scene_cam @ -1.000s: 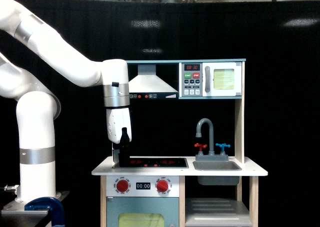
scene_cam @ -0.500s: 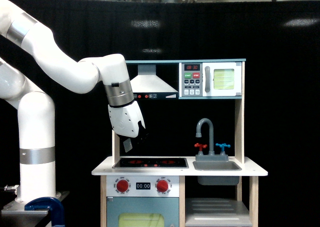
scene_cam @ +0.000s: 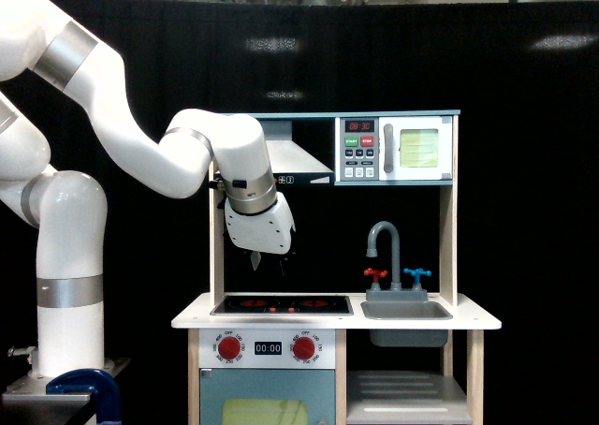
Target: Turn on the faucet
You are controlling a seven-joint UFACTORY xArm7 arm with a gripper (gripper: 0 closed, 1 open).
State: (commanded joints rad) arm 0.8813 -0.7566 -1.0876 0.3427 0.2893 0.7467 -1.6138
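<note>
The grey faucet (scene_cam: pixel 387 248) with its curved spout stands behind the sink (scene_cam: pixel 405 310) on the toy kitchen's counter. A red cross handle (scene_cam: pixel 375 276) sits at its left and a blue one (scene_cam: pixel 416 276) at its right. My gripper (scene_cam: pixel 269 262) hangs above the stovetop (scene_cam: pixel 281 304), well to the left of the faucet and a little higher than its handles. Its two fingers point down with a gap between them and hold nothing.
A range hood (scene_cam: pixel 285 160) is just behind my wrist and a toy microwave (scene_cam: pixel 397 149) sits on the upper shelf. Two round red stove knobs (scene_cam: pixel 229 347) and a clock are on the front panel. A wooden post (scene_cam: pixel 448 228) rises right of the sink.
My gripper has risen off the stovetop's left end and swung to the exterior view's right, toward the faucet, while the wrist turned. The fingers now show apart.
</note>
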